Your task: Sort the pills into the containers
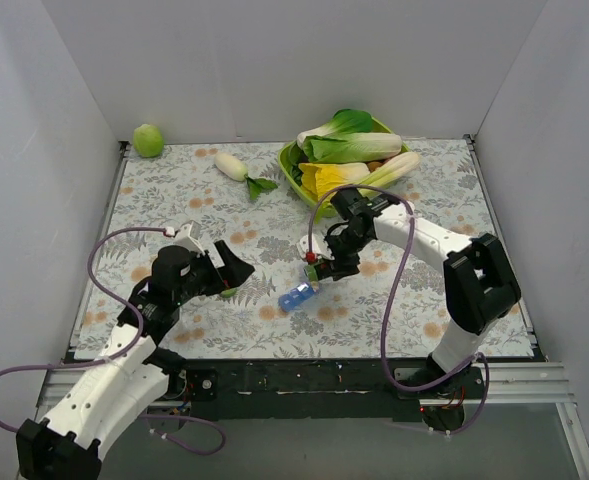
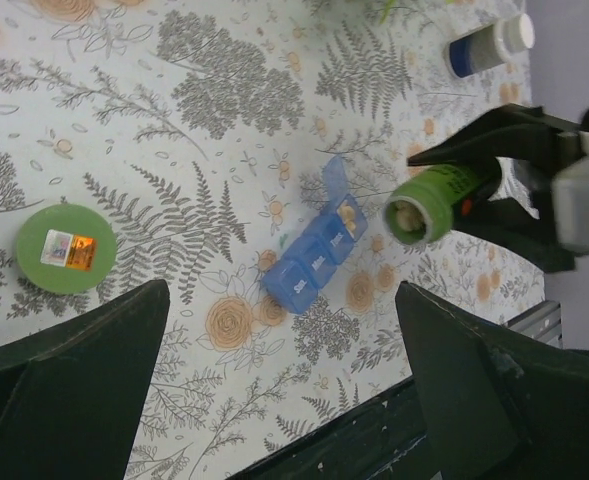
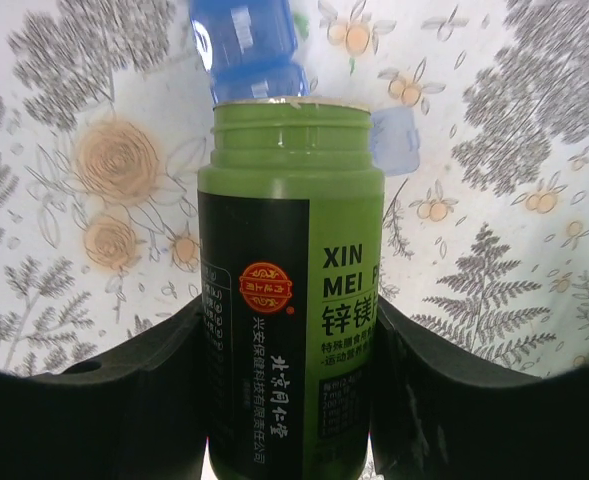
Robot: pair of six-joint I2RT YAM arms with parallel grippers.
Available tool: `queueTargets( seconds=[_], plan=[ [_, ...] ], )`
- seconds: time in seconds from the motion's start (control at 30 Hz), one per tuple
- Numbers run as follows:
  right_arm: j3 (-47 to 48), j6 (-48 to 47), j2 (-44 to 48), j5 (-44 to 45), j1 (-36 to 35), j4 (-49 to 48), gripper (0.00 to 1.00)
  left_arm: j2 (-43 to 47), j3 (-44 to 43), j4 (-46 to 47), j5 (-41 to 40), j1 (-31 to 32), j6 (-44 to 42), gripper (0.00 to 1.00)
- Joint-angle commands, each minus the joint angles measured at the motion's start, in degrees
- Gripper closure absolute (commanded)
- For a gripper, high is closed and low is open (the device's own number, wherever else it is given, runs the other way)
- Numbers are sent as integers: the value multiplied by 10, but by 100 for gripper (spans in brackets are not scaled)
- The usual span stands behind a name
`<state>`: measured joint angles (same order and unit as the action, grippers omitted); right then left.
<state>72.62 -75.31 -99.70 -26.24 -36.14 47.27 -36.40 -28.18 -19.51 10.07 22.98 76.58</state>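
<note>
The blue strip pill box (image 1: pixel 296 297) lies on the floral cloth near the table's front middle. In the left wrist view the pill box (image 2: pixel 312 264) has one end lid (image 2: pixel 336 181) flipped open. My right gripper (image 1: pixel 327 264) is shut on an uncapped green pill bottle (image 3: pixel 289 300), tipped with its mouth just above the box (image 3: pixel 246 45). Pale pills show inside the bottle mouth (image 2: pixel 405 218). The bottle's green cap (image 2: pixel 66 248) lies flat on the cloth. My left gripper (image 2: pixel 284 400) is open and empty, hovering near the cap (image 1: pixel 228 291).
A lime-green bowl (image 1: pixel 290 176) of leafy vegetables stands at the back middle. A white radish (image 1: pixel 231 165) and a round green vegetable (image 1: pixel 148 140) lie at the back left. A small white-and-blue bottle (image 2: pixel 489 45) lies beyond the right gripper.
</note>
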Motion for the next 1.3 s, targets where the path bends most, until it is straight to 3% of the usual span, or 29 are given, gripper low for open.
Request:
queueTargets(
  seconds=[0.0, 0.07, 0.17, 0.2, 0.23, 0.27, 0.3, 0.33, 0.4, 0.7, 0.8, 1.07, 1.27],
  plan=[
    [-12, 57, 79, -159, 15, -52, 92, -60, -56, -79, -51, -2, 53, 2],
    [-34, 97, 106, -222, 19, -113, 92, -90, -70, -123, -73, -2, 72, 2],
    [-90, 243, 176, -301, 20, -230, 92, -149, -96, -171, -93, -3, 108, 2],
    [-107, 289, 217, -316, 19, -330, 92, -165, -106, -178, -94, -3, 116, 2],
    [-154, 408, 237, -328, 19, -402, 92, -190, -110, -190, -94, -3, 127, 2],
    [-178, 470, 258, -337, 19, -471, 92, -204, -114, -193, -115, -2, 132, 2],
    [-208, 542, 294, -336, 19, -637, 91, -218, -118, -198, -118, -3, 137, 2],
    [-232, 644, 309, -333, 19, -700, 91, -247, -128, -209, -123, -2, 141, 2],
    [-270, 710, 336, -313, 18, -776, 91, -276, -143, -220, -137, -2, 147, 2],
    [-336, 742, 358, -297, 17, -836, 91, -438, -238, -249, -196, 1, 139, 5],
    [-345, 743, 361, -294, 17, -848, 91, -486, -266, -269, -215, 6, 136, 10],
    [-354, 732, 367, -289, 19, -835, 91, -524, -267, -260, -230, 9, 135, 27],
    [-349, 714, 369, -287, 19, -806, 91, -539, -251, -236, -219, 10, 135, 31]
  ],
)
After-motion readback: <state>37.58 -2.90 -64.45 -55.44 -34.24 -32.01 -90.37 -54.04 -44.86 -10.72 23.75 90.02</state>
